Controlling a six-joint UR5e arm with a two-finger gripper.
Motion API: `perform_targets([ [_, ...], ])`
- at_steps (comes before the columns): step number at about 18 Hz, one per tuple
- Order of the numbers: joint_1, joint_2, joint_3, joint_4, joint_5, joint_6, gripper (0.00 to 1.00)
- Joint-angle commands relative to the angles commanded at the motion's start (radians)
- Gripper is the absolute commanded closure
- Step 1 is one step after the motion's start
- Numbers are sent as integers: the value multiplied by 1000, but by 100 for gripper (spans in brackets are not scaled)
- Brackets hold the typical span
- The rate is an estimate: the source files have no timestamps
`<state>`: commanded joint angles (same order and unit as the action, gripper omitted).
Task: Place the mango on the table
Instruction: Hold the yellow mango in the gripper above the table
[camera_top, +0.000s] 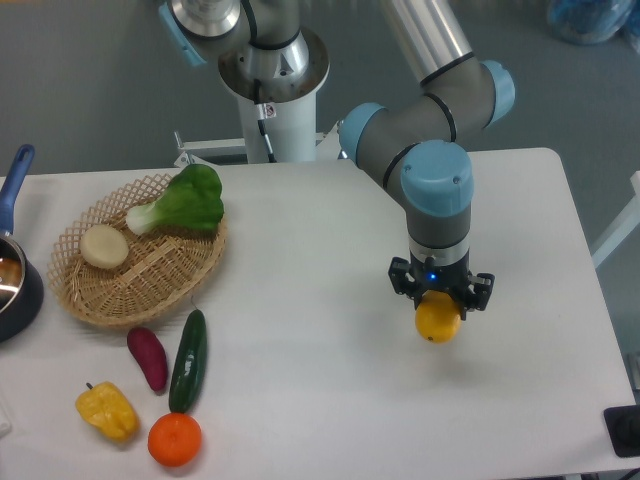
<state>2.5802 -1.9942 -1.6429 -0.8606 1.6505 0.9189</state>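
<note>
The mango (438, 321) is a smooth yellow-orange fruit held in my gripper (440, 300) at the right middle of the white table (330, 300). The gripper points straight down and is shut on the mango's upper part. The mango's lower end hangs well clear of the tabletop. The fingers are mostly hidden by the wrist and the fruit.
A wicker basket (90, 300) at the left holds a leafy green vegetable (190, 200) and a pale round item (104, 246). In front of it lie a purple eggplant (148, 358), a cucumber (188, 360), a yellow bell pepper (107, 411) and an orange (175, 439). A pot (12, 280) stands at the far left edge.
</note>
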Motion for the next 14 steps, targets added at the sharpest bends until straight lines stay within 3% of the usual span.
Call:
perform_targets([
  [14, -3, -31, 5, 2, 3, -14, 70],
])
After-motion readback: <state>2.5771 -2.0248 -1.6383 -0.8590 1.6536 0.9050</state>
